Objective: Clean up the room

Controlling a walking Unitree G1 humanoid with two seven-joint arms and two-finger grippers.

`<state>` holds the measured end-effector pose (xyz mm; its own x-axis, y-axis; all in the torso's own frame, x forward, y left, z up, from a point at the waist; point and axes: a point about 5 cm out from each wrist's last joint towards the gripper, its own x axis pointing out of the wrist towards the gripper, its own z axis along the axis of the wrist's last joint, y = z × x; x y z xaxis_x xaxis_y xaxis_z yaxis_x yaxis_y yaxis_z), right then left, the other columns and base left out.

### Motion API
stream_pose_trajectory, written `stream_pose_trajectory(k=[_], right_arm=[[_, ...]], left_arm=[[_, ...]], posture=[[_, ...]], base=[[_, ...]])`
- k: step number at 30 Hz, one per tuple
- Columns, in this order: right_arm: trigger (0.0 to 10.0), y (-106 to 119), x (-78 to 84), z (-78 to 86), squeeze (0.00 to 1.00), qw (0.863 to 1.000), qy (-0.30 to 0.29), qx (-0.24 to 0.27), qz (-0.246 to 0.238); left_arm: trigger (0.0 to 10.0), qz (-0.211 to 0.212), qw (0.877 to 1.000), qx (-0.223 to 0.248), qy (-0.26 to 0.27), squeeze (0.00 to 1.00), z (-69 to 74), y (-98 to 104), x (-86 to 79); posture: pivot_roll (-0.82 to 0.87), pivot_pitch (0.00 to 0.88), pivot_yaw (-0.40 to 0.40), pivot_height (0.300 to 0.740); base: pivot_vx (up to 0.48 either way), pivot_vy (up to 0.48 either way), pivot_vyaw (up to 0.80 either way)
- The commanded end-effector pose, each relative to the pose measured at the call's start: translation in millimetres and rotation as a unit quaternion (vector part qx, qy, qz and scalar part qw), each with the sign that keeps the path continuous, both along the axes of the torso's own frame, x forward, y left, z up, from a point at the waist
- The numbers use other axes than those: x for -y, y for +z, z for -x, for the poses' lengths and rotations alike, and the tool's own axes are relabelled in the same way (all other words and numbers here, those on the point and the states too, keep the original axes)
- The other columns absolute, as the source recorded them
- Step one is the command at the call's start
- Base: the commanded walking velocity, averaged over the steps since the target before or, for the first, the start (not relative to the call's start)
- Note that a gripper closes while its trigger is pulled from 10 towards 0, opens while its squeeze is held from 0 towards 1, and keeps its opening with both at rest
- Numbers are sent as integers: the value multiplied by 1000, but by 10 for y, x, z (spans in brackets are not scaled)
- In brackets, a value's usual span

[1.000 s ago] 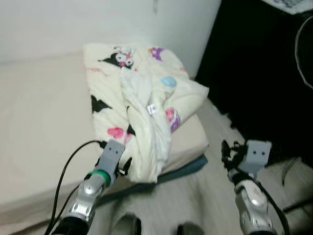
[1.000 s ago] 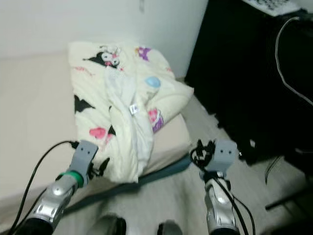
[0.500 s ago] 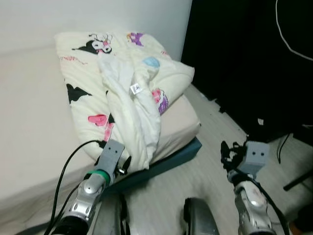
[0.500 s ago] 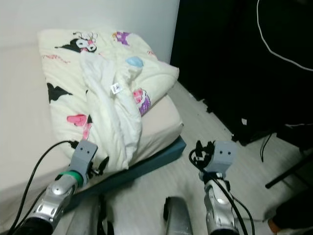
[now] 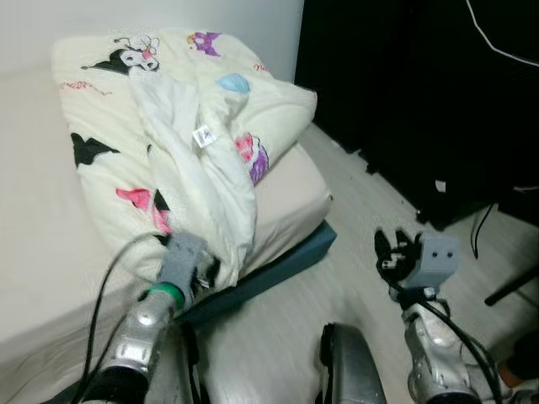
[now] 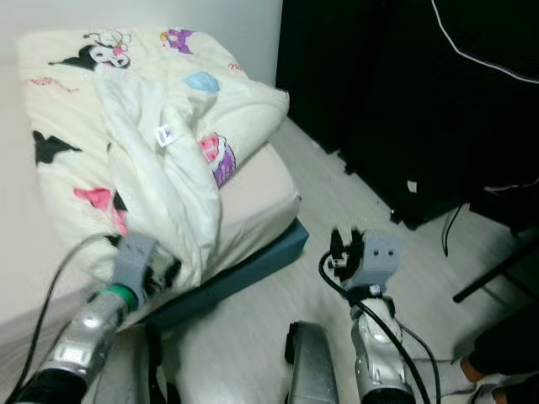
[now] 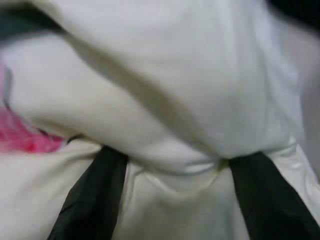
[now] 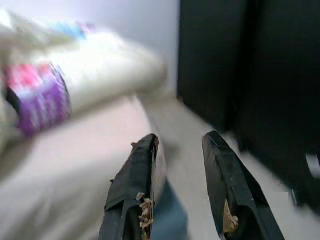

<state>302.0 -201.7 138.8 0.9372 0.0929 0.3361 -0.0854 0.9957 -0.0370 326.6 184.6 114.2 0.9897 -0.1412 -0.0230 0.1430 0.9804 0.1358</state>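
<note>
A cream blanket (image 5: 181, 118) with cartoon pictures is piled on the bed (image 5: 42, 252), near the corner by the wall. The left gripper (image 5: 202, 271) is pressed against the blanket's low edge. In the left wrist view its two black fingers (image 7: 90, 200) are spread wide, with bunched blanket lying between them. The right gripper (image 5: 389, 251) is held above the pale floor (image 5: 370, 210), well apart from the blanket. Its fingers (image 8: 132, 192) are a little apart and nothing is held.

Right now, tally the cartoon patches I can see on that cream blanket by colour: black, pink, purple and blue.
On the blanket, head views:
Black: 3
Pink: 2
Purple: 2
Blue: 1
Total: 8, counting visible folds only.
</note>
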Motion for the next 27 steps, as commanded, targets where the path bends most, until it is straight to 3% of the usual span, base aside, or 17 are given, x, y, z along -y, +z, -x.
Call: stream_pose_trajectory(k=[1,3,4,5,7,8,11,13,15,19,20,21,22,25,26,27], right_arm=[[10000,57,-3,18,0,1000,13,5,-2],[10000,178,-20,5,0,999,28,22,1],[10000,178,-20,5,0,999,28,22,1],[10000,227,-14,1,0,999,30,28,1],[10000,264,-4,-2,0,999,30,33,1],[10000,260,0,-10,0,999,29,32,-1],[10000,255,1,-16,0,999,28,31,-2],[10000,244,1,-20,0,999,27,28,-2],[10000,223,30,23,0,1000,18,20,-4],[10000,211,57,52,0,1000,12,17,-4],[10000,187,92,75,0,1000,5,13,-6],[10000,187,92,75,0,1000,5,13,-6],[10000,171,117,90,0,1000,1,9,-8],[10000,136,120,69,0,1000,-1,-1,-17],[10000,136,120,69,0,1000,-1,-1,-17],[10000,147,90,42,0,1000,1,0,-20]], left_arm=[[10000,17,1000,24,-1,0,12,218,-99],[10000,20,998,62,-9,0,55,536,-213],[10000,20,998,62,-9,0,55,536,-213],[10000,23,996,84,-9,0,87,734,-274],[10000,25,994,104,-8,0,126,914,-323],[10000,19,992,122,-11,0,107,1061,-263],[10000,15,991,134,-13,0,94,1152,-213],[10000,-10,990,143,-10,0,63,1224,-154],[10000,-48,988,147,14,0,-69,1461,-2],[10000,-47,988,148,26,0,-84,1548,-25],[10000,4,989,144,30,0,-99,1642,-36],[10000,4,989,144,30,0,-99,1642,-36],[10000,40,989,140,30,0,-106,1707,-37],[10000,-19,989,122,81,0,-245,1718,130],[10000,-19,989,122,81,0,-245,1718,130],[10000,-24,987,106,119,0,-382,1652,206]], posture=[[1,123,23,505],[5,129,24,505],[5,129,24,505],[13,135,19,505],[13,135,19,505],[22,139,13,505],[22,139,13,505],[17,140,12,505],[3,143,15,505],[-11,145,24,505],[-6,147,23,505],[-6,147,23,505],[-6,147,23,505],[10,144,20,505],[10,144,20,505],[5,140,22,505]], base=[[0,0,0],[0,0,0],[0,0,0],[0,0,0],[0,0,0],[0,0,0],[0,0,0],[0,0,0],[0,0,0],[0,0,0],[0,0,0],[0,0,0],[0,0,0],[0,0,0],[0,0,0],[0,0,0]])
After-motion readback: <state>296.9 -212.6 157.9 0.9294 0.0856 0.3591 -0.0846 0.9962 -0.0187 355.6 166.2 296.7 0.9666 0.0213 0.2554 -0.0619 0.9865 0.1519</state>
